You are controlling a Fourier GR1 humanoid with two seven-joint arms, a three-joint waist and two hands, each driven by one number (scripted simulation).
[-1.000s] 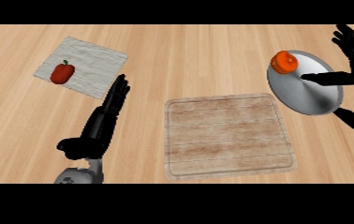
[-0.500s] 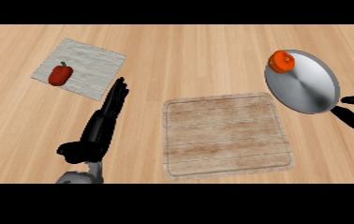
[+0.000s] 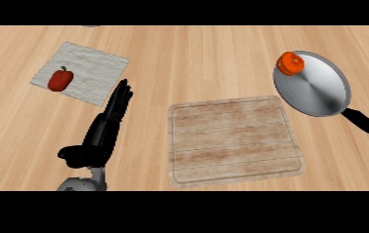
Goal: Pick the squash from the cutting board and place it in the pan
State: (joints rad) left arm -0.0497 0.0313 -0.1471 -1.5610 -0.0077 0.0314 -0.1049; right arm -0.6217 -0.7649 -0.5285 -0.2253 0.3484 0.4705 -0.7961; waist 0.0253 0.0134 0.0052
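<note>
Sitting in pan, squash, left hand well apart

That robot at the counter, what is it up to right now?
It is moving a squash into a pan, and that looks done: the orange squash sits at the upper rim of the grey pan on the right, and the cutting board in the middle has nothing on it. Nothing is being held. The left hand lies open on the counter, fingers straight, pointing toward a cloth that carries a red pepper. The right hand is out of sight.
</note>
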